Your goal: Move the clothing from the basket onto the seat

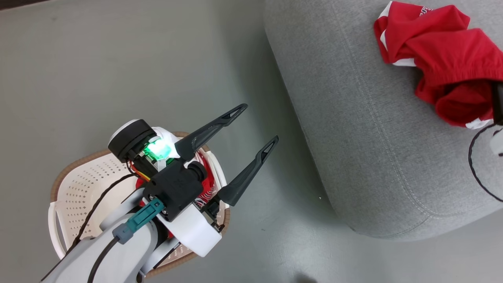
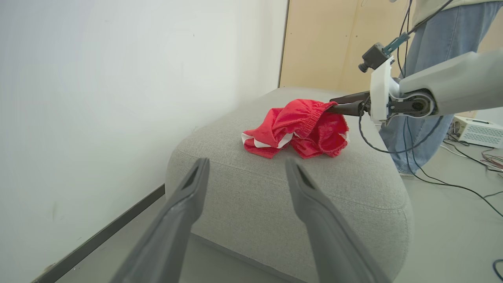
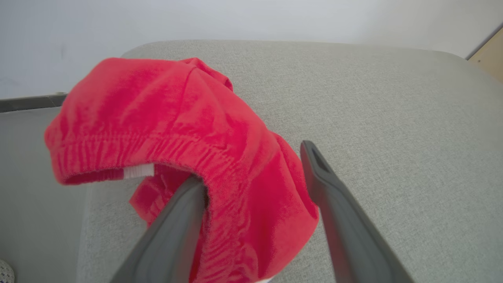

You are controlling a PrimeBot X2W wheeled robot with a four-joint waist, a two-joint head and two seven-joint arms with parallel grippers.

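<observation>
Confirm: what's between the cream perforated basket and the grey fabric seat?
Head view: bare grey floor between cream perforated basket and grey fabric seat; open left hand juts over it.

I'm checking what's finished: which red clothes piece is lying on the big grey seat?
The red shorts with the elastic waistband, crumpled on the grey seat. The other red piece sits inside the basket.

Bright red clothing (image 1: pixel 444 59) with white panels; plain grey seat (image 1: pixel 373 157); cream perforated basket (image 1: pixel 78 184) (brown rim) at eight o'clock.
</observation>
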